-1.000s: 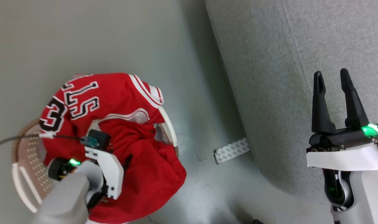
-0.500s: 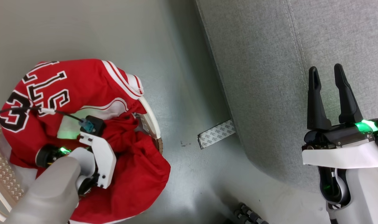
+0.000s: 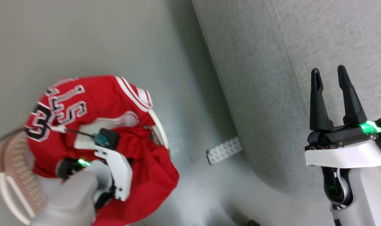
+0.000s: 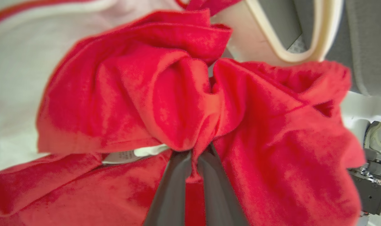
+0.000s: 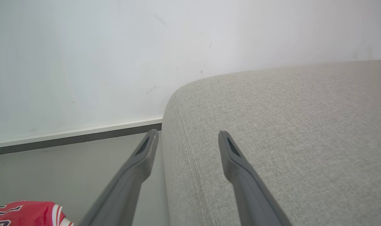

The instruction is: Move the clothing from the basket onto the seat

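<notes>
Red clothing (image 3: 115, 103) with white trim and black-and-white letters is heaped over the cream basket (image 3: 11, 175) at the lower left of the head view. My left wrist reaches down into the heap, its fingers hidden there. In the left wrist view my left gripper (image 4: 195, 153) is shut on a bunched fold of the red clothing (image 4: 165, 94), and the basket's handle (image 4: 303, 37) shows behind. The light-grey seat (image 3: 272, 78) fills the right side. My right gripper (image 3: 330, 73) stands open above the seat (image 5: 287, 125) with nothing between its fingers (image 5: 145, 150).
Grey floor lies between the basket and the seat. A strip of patterned tape (image 3: 223, 150) lies on the floor at the seat's edge. A white wall with a dark baseboard (image 5: 74, 138) runs behind the seat's corner. A corner of the clothing (image 5: 24, 213) shows low left.
My left gripper has closed on a fold of the red clothing. The head camera has shifted, so the whole scene slid sideways. The right gripper stays open.
</notes>
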Motion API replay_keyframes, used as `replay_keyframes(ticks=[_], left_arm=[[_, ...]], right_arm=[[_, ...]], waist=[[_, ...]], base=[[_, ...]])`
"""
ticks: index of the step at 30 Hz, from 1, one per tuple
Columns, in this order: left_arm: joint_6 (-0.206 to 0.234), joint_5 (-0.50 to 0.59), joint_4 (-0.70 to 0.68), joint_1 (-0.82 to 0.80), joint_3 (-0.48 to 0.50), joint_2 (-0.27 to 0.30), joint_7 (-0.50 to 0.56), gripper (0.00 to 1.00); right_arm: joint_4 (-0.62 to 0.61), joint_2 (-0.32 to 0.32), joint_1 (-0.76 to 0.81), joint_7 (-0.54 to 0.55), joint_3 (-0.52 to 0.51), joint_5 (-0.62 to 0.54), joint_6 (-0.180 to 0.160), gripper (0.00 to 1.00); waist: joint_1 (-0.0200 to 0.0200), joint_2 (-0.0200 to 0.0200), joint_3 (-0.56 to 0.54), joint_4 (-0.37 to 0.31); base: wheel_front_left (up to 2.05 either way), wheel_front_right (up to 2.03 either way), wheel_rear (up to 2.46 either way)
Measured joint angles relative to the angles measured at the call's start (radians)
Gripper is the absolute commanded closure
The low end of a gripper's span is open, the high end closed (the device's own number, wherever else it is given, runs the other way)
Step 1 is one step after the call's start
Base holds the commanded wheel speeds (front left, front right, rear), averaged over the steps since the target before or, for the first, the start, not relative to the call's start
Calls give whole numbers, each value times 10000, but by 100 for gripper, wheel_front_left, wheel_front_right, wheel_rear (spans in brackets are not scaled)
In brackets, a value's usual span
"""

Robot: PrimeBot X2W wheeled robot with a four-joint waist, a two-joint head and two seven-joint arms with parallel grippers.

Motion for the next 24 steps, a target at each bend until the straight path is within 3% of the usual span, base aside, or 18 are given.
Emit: replay_keyframes(ticks=[11, 24], left_arm=[[0, -888, -639, 659, -838, -761, -1950, 100], [4, -1442, -2105, 1225, -1045, -788, -3584, 100]], right_arm=[[483, 8, 456, 0, -272, -1051, 0, 0], [1114, 10, 1243, -2, -282, -1361, 0, 0]], waist=[[-1, 0, -2438, 919], [-2, 0, -5210, 2411]], base=[[0, 0, 0], [0, 0, 0]])
